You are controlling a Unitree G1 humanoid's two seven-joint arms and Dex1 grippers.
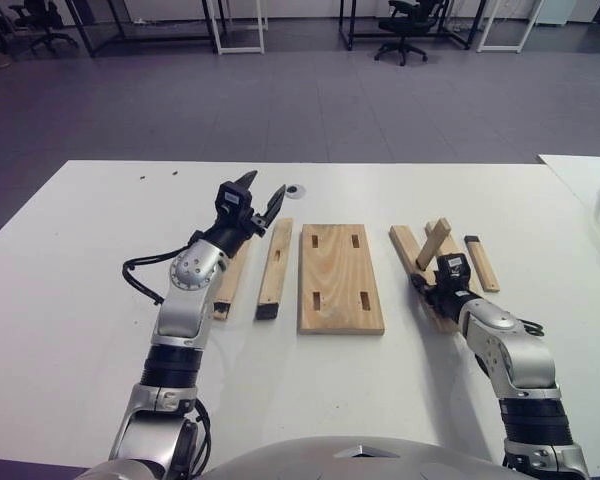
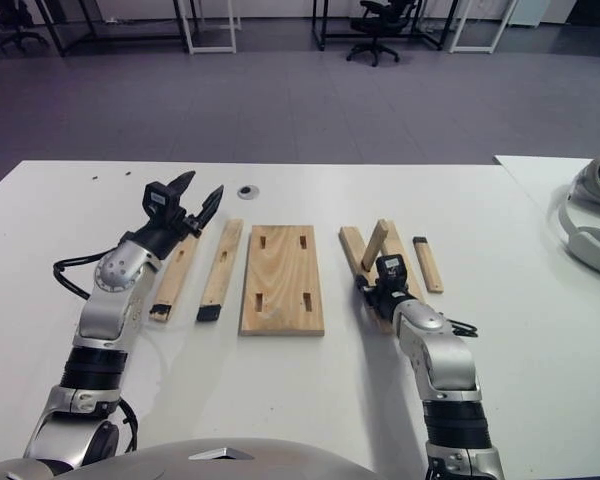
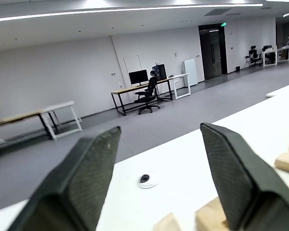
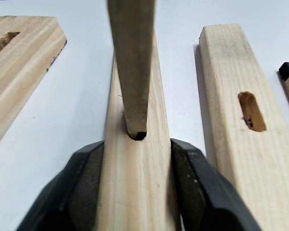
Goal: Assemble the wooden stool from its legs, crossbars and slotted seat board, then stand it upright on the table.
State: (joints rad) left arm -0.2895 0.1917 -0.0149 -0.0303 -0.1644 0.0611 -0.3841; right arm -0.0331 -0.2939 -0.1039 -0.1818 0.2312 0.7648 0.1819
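Right gripper (image 4: 137,188) has its jaws clamped on both sides of a leg (image 4: 135,166) lying flat on the desk (image 1: 70,260). A crossbar (image 4: 131,62) is stuck in the leg's slot and tilts upward. Just beside it lies a second slotted leg (image 4: 236,144), then a short black-capped stick (image 1: 482,262). The seat board (image 1: 340,278) lies flat mid-desk, slots up. Left gripper (image 1: 264,188) hovers with jaws partly open, holding nothing, above the far ends of the leftmost leg (image 1: 230,285) and its neighbour leg (image 1: 275,262). A small round disc (image 1: 296,190) sits just beyond.

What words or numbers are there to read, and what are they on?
Nothing can be read here.
White sticker on the left gripper: too small to read.
Label on the right gripper: too small to read.
Far green sign: too blurred to read.
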